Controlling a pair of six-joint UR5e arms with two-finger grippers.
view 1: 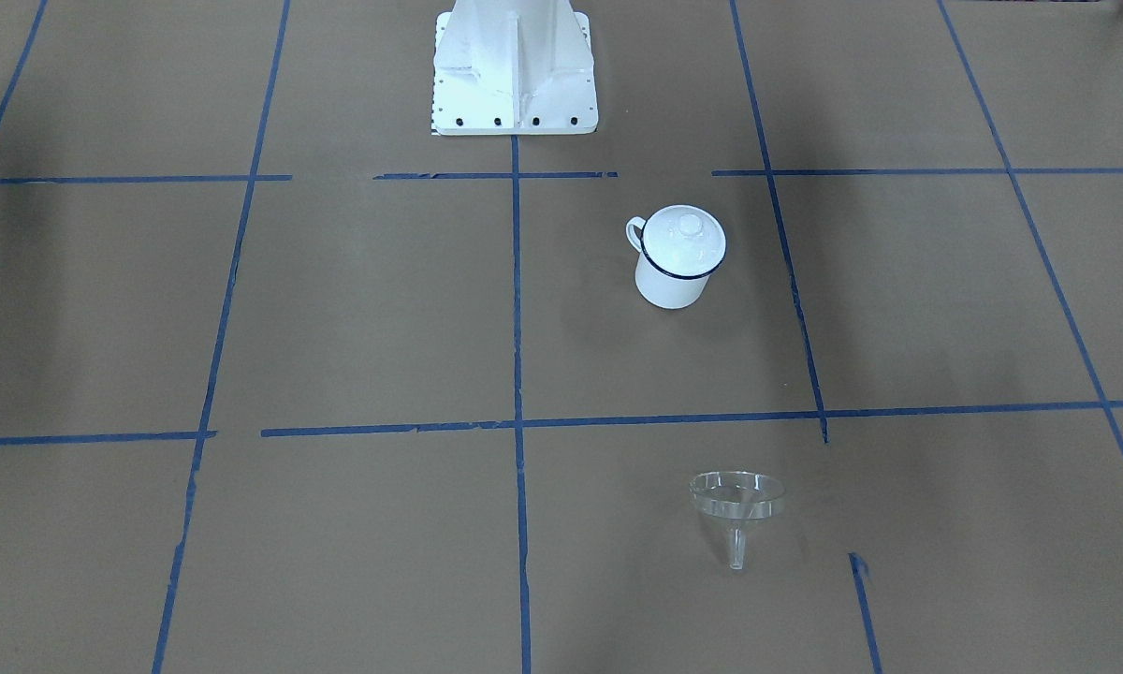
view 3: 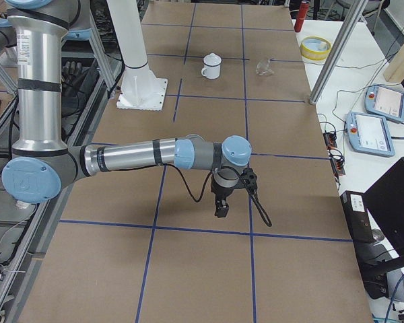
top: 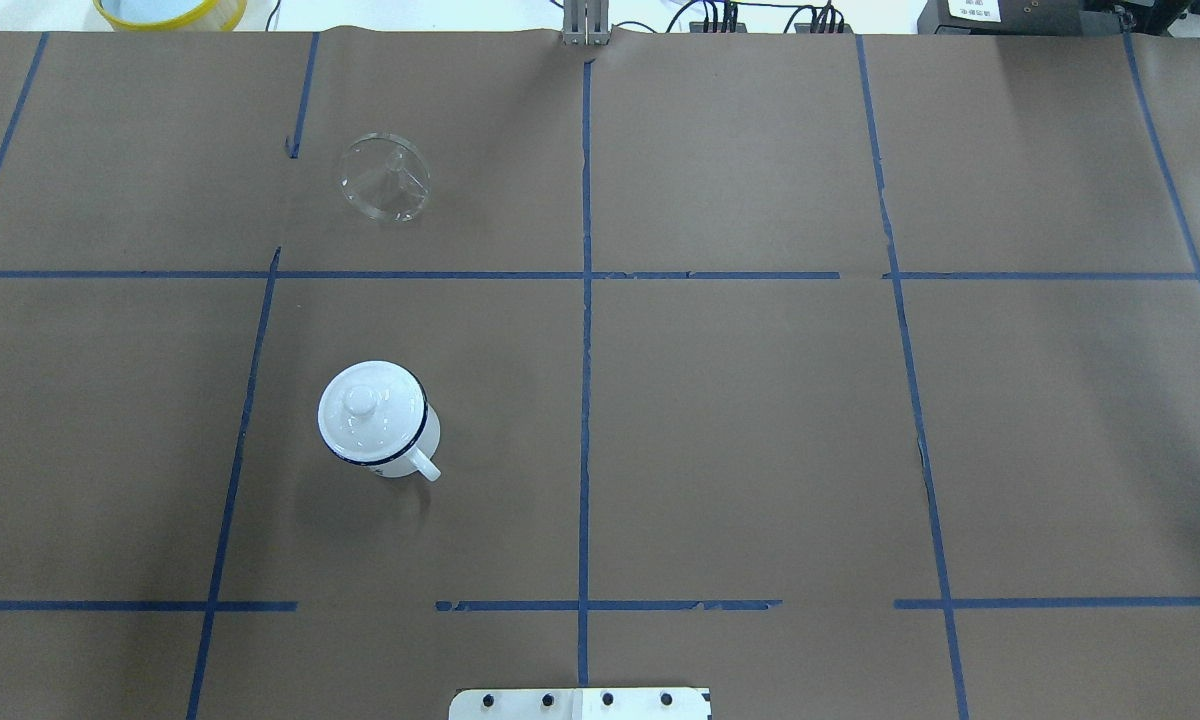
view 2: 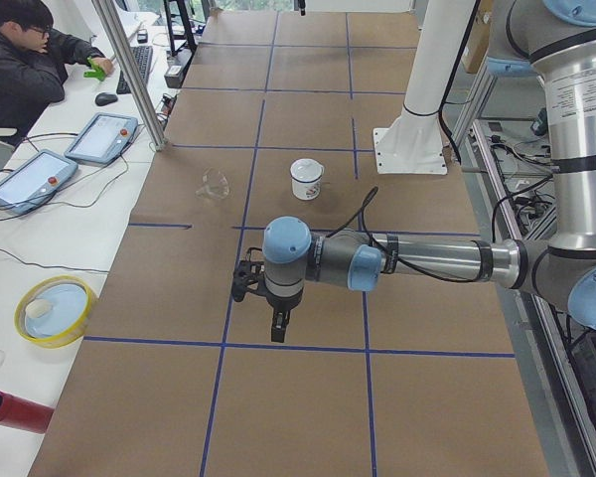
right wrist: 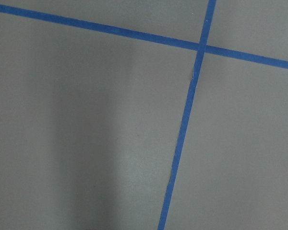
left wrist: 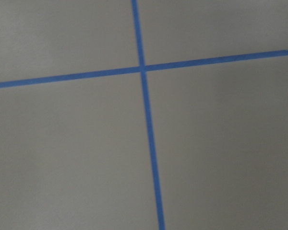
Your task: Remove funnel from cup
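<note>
The clear funnel rests on its side on the brown table, spout towards the operators' edge, well apart from the cup; it also shows in the overhead view. The white cup with a dark blue rim stands upright with a white knobbed lid on its mouth. Both grippers show only in the side views. The left gripper hangs over bare table at the robot's left end, far from both things. The right gripper hangs at the other end. I cannot tell whether either is open or shut.
The white robot base stands at the robot's edge. A yellow-rimmed bowl, a red cylinder, two control tablets and a seated operator are beyond the far edge. A metal post stands there.
</note>
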